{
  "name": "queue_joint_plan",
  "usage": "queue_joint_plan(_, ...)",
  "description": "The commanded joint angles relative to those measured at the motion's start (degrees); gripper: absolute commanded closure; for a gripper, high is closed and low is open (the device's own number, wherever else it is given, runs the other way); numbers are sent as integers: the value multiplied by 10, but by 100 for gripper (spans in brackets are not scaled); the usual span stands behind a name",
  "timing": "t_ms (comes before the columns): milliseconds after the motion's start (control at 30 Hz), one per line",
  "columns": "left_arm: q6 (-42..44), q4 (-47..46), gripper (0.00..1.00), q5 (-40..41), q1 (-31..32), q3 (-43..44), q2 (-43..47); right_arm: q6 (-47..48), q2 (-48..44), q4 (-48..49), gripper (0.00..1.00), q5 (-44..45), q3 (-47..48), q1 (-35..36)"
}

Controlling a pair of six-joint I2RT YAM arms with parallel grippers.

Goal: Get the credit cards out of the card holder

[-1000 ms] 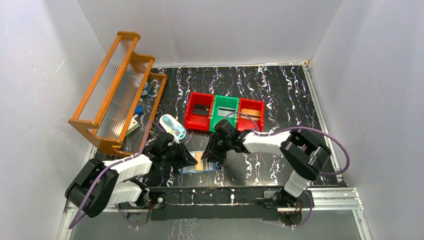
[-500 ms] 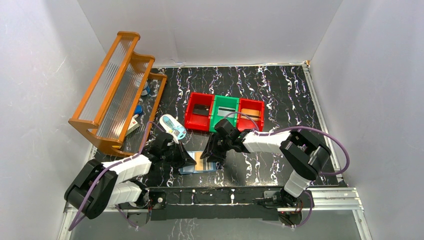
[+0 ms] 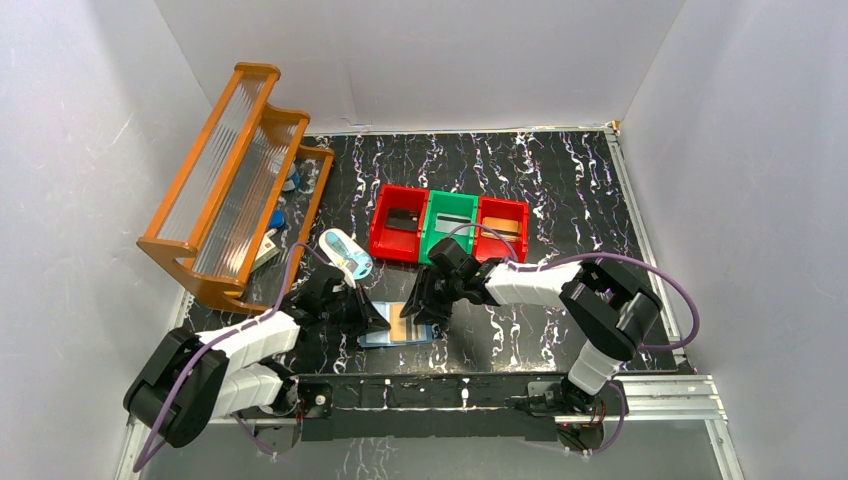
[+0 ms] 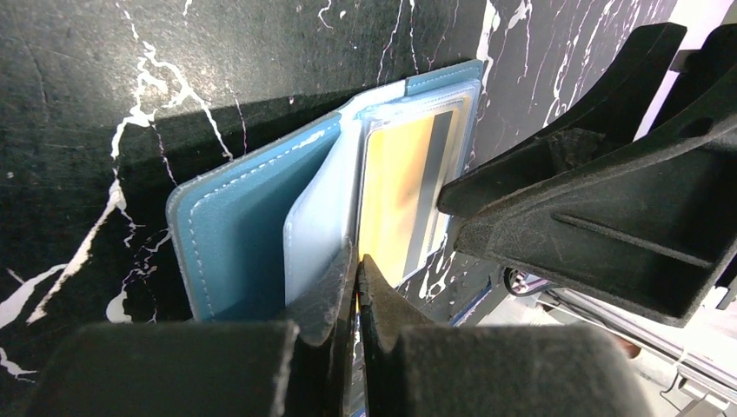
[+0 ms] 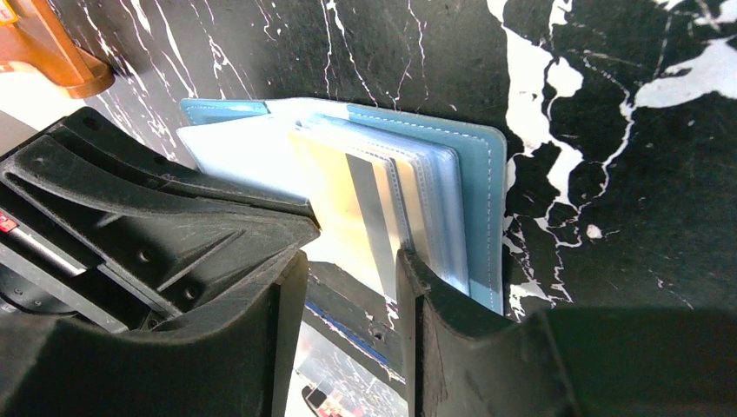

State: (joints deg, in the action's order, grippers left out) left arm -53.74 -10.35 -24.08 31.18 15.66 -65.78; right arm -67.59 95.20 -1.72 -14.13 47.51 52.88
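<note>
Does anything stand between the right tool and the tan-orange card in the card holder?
No separate object. The right tool is open by the tan-orange card, which sits in a clear pocket of the card holder. The left tool pinches a sleeve leaf aside.

Blue card holder (image 4: 230,234) lying open, tan-orange card (image 4: 395,191) inside pocket

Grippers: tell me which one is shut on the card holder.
The left gripper, fingers pinched on the card holder's clear pocket; the right gripper's fingers stand apart.
</note>
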Motion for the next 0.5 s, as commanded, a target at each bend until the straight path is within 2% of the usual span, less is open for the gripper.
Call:
queue_joint_plan(0,7,-25,94,-36,-4,14,-2,19,12,-75,48,60,-1,1)
queue_joint_plan(100,5,-44,83,-54,-5,12,-16,21,18,-76,46,60,-1,2)
queue_joint_plan(233,3,-81,82,-85,-4,10,-52,22,39,-61,46,39,1,4)
queue_joint_plan(367,-10,-104,90,-92,-4,1,-63,17,42,-45,46,26,-7,4)
queue_joint_plan(467,-11,-106,100,-90,-4,-2,-60,16,42,-42,46,23,-11,3)
